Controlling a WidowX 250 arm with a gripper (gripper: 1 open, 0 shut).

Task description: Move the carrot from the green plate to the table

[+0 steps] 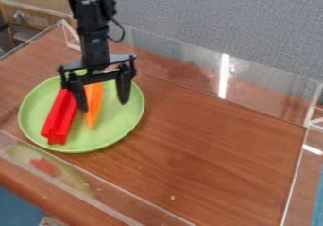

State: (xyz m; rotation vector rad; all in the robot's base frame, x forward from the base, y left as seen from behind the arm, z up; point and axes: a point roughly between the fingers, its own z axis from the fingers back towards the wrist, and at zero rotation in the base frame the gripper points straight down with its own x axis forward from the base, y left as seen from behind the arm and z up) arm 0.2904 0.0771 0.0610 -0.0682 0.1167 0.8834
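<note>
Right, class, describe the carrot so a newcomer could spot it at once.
On the wooden table is a round green plate. On it, partly below the robot's hand, lies the carrot: orange and tapered, unlike the straight red piece beside it.

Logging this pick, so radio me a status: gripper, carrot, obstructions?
Gripper open, over plate. Carrot on plate, between fingers in view. Red piece close alongside.
</note>
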